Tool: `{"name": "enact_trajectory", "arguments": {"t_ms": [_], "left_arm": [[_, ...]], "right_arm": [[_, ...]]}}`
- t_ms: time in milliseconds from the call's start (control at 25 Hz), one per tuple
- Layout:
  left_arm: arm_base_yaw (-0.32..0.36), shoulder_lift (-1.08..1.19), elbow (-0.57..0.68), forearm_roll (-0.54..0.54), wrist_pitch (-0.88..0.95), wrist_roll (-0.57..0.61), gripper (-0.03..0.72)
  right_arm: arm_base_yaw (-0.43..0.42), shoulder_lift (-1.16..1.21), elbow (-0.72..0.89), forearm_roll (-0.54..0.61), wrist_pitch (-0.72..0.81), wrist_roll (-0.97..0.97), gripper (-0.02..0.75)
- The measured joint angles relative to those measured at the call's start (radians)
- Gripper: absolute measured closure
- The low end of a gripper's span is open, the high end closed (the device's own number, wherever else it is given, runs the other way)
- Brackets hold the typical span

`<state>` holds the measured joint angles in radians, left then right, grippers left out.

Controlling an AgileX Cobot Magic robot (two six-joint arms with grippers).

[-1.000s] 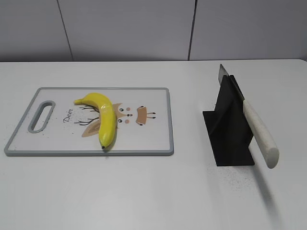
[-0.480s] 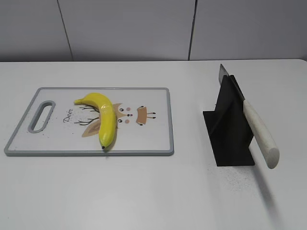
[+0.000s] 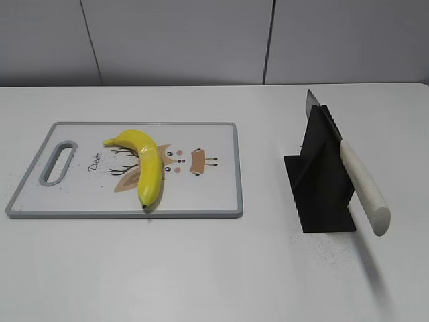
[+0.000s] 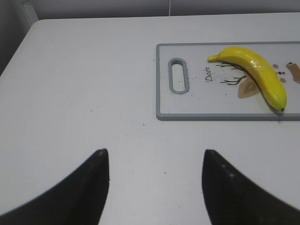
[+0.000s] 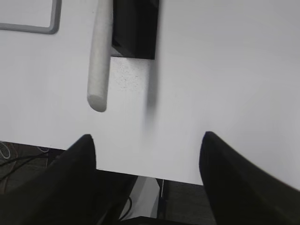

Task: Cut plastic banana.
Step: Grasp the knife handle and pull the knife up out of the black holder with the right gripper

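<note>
The plastic banana [image 3: 146, 164] is glossy yellow and curved. It lies on a white cutting board [image 3: 214, 194] with a grey rim at the left of the table, and shows in the left wrist view [image 4: 257, 74] too. A knife [image 3: 362, 181] with a pale handle leans in a black stand [image 3: 320, 181] at the right; its handle [image 5: 100, 56] shows in the right wrist view. My left gripper [image 4: 154, 161] is open and empty over bare table, left of the board. My right gripper [image 5: 146, 145] is open and empty above the table's front edge, short of the knife handle. Neither gripper shows in the exterior view.
The white table [image 3: 201, 268] stretches round the board and the stand. A grey wall stands behind. In the right wrist view the table's front edge [image 5: 154, 176] shows, with cables and floor below. The board has a handle slot [image 4: 178, 75] at its left end.
</note>
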<state>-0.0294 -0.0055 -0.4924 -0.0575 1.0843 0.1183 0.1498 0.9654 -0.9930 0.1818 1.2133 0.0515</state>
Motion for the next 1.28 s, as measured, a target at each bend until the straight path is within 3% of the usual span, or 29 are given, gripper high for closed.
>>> {"name": "enact_trajectory", "arguments": {"t_ms": [360,560,680,840,1120,1280], "left_arm": [[0.0,0.0,0.0,0.0,0.0,0.0,0.099],[0.0,0.0,0.0,0.0,0.0,0.0,0.099],[0.0,0.0,0.0,0.0,0.0,0.0,0.099],[0.0,0.0,0.0,0.0,0.0,0.0,0.099],[0.0,0.0,0.0,0.0,0.0,0.0,0.099],[0.0,0.0,0.0,0.0,0.0,0.0,0.099]], "right_arm": [[0.012,0.206,-0.162,0.121,0.0,0.0,0.219],[0.103,0.318,-0.22,0.118,0.0,0.009,0.219],[0.182,0.373,-0.234,0.048,-0.001,0.083,0.22],[0.236,0.434,-0.235,-0.042,-0.001,0.176,0.227],[0.272,0.485,-0.145,-0.055,-0.012,0.246,0.235],[0.272,0.489,-0.048,-0.056,-0.119,0.262,0.237]]}}
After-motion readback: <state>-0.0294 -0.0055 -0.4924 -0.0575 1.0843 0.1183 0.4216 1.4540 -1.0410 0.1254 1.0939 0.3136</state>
